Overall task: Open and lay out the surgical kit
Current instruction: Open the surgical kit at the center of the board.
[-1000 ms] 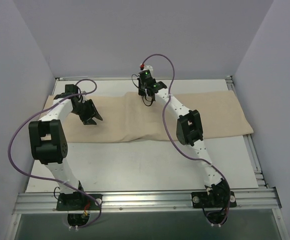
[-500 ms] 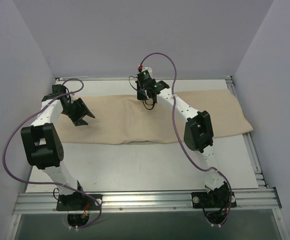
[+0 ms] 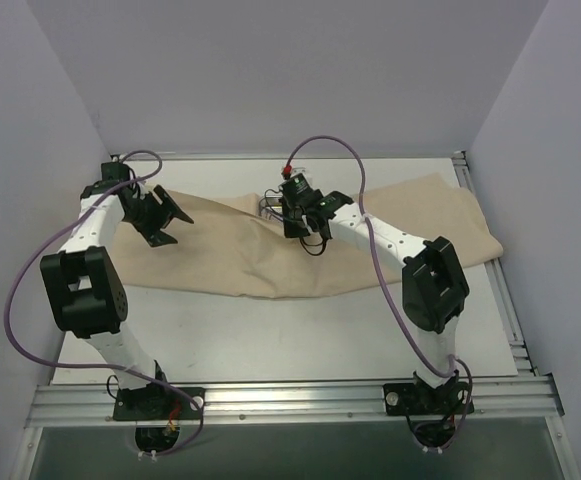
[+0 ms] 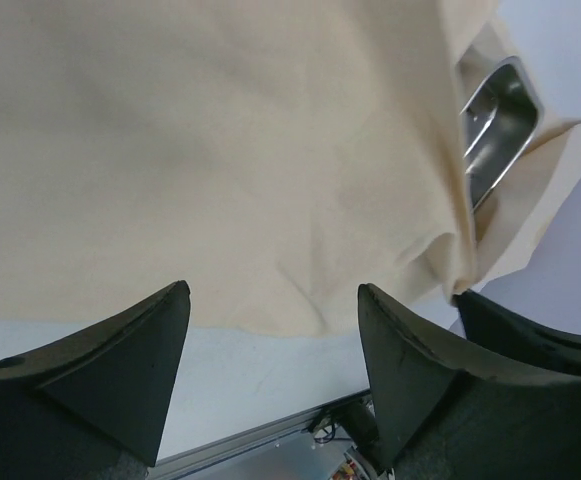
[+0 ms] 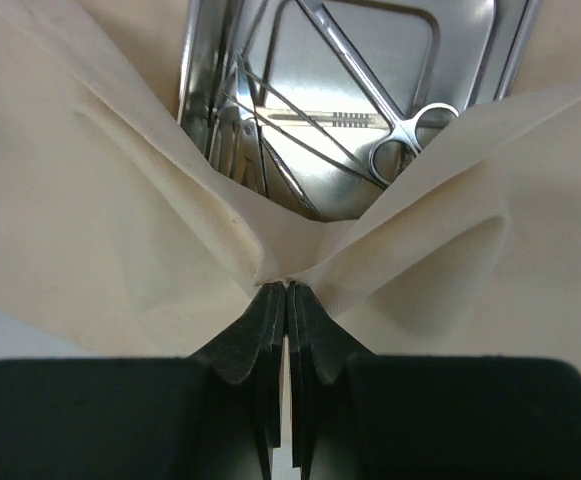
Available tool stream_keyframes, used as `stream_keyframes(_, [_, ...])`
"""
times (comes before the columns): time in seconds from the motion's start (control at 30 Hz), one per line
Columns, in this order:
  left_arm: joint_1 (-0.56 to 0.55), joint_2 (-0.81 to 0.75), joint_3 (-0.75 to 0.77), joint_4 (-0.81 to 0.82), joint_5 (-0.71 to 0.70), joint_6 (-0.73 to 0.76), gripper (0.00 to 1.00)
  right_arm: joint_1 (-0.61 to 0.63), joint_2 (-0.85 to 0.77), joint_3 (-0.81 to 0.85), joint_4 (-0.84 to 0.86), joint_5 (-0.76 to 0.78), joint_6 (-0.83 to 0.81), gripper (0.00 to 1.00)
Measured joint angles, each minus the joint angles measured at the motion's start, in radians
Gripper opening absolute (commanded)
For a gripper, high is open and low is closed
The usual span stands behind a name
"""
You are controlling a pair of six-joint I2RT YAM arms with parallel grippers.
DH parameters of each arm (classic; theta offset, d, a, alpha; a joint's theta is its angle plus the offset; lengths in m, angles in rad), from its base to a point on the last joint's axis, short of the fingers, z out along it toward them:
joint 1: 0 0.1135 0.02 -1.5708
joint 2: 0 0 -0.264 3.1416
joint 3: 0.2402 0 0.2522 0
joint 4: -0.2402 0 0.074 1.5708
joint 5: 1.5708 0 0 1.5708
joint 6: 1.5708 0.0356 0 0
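Note:
The beige cloth wrap (image 3: 220, 260) lies across the back of the table. My right gripper (image 3: 307, 225) is shut on a pinched fold of the cloth (image 5: 100, 230) and holds it lifted, jaws tight together (image 5: 287, 287). Under the lifted flap the shiny steel tray (image 5: 390, 50) shows, with several slim instruments in it, among them ring-handled forceps (image 5: 410, 145). My left gripper (image 3: 165, 218) is open and empty, hovering over the cloth's left end (image 4: 220, 150). One corner of the tray (image 4: 500, 105) also shows in the left wrist view. The left gripper's jaws (image 4: 273, 295) stand wide apart.
The white table top (image 3: 270, 335) lies in front of the cloth. An aluminium rail (image 3: 290, 400) runs along the near edge, with both arm bases on it. Grey walls close in the left, back and right. Purple cables loop off both arms.
My right gripper has drawn the cloth's back edge forward and up, uncovering the tray. My left gripper has moved back and left, still open. The cloth now bulges in the middle.

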Motion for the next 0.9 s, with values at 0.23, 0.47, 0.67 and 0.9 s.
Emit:
stream_keyframes(0.23, [-0.028,0.074,0.118,0.029,0.019,-0.098,0.77,0.019,-0.028,-0.131,0.046,-0.008,0.016,0.0])
stream_keyframes(0.47, [-0.098,0.212,0.289,0.008,-0.02,-0.185,0.75,0.026,-0.087,-0.18,0.093,-0.008,0.017,0.0])
stream_keyframes(0.67, [-0.137,0.344,0.412,-0.018,-0.067,-0.215,0.72,0.026,-0.122,-0.207,0.125,-0.011,0.016,0.0])
stream_keyframes(0.9, [-0.137,0.474,0.516,-0.083,-0.109,-0.206,0.14,0.026,-0.122,-0.217,0.134,-0.015,0.017,0.0])
